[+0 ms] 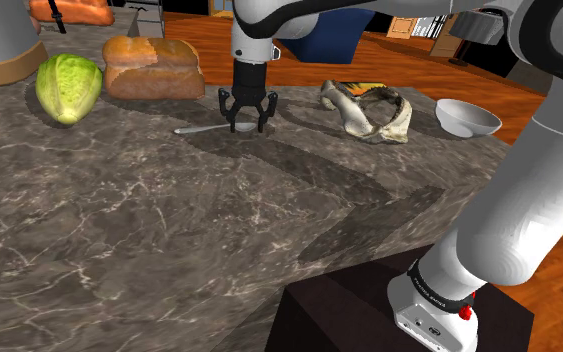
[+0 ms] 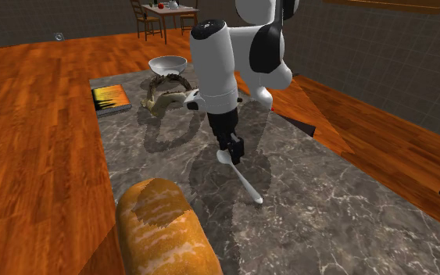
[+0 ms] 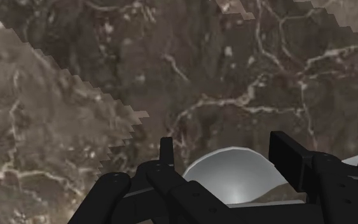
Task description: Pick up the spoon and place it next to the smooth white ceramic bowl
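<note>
Straddling the scoop end of the spoon [image 3: 231,173] with jaws spread open, down at the marble bench [image 1: 169,230], one finger either side and nothing clasped. Lying flat on the bench well apart from the white bowl [image 1: 467,117], handle pointing away from that bowl, with a crumpled tan thing [image 1: 369,112] in between. Farther still from the bowl, beyond the spoon: loaf [image 1: 154,67] and cabbage [image 1: 69,87]; near the bowl, at the bench edge, a book [image 2: 110,98].
</note>
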Robot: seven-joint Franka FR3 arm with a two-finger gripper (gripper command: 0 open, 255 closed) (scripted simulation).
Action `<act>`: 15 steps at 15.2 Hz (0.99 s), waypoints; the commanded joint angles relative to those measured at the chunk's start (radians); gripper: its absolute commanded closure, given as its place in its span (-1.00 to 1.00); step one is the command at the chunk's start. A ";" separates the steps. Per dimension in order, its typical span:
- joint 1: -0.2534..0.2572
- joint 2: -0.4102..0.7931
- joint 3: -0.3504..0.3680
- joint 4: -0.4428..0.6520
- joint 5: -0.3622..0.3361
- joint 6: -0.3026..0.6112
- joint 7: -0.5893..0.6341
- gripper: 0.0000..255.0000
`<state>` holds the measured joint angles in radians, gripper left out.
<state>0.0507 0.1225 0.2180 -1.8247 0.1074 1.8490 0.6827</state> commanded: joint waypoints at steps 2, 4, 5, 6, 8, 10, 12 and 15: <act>0.000 0.000 0.000 0.000 0.000 0.000 0.000 1.00; 0.000 -0.005 0.000 0.020 0.001 -0.025 0.002 1.00; -0.001 -0.008 0.000 0.031 0.001 -0.038 0.003 1.00; -0.001 -0.009 0.000 0.042 0.001 -0.051 0.004 1.00; -0.001 -0.013 0.000 0.065 0.001 -0.077 0.007 1.00; -0.001 -0.015 0.000 0.088 0.001 -0.103 0.009 1.00; -0.001 -0.017 0.000 0.113 0.001 -0.129 0.012 1.00; -0.002 -0.018 0.000 0.153 0.000 -0.169 0.016 1.00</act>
<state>0.0491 0.1044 0.2178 -1.6858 0.1079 1.6933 0.6972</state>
